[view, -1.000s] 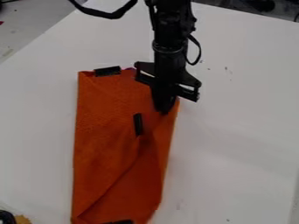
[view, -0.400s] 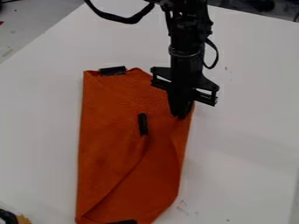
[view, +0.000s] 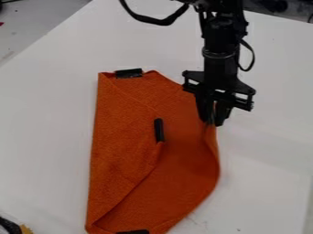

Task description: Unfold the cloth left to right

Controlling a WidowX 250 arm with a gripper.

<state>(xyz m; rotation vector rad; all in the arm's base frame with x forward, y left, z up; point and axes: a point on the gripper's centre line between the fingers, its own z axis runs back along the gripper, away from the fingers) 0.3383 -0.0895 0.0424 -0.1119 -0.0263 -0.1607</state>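
Leftmost on the white table [view: 275,153], the orange cloth's [view: 120,151] straight side faces the table's left edge, its long axis running between the table's far edge and the near side. Right of that side, a diagonal fold slants across the cloth, with a black strip [view: 159,130] at the flap's corner. Farther right comes the claw [view: 212,122], its two fingers apparently pinched on the cloth's right border, on the half toward the far edge. So nearly all the fabric lies to the claw's left and nearward; drawing it open likely calls for a pull toward the table's right edge.
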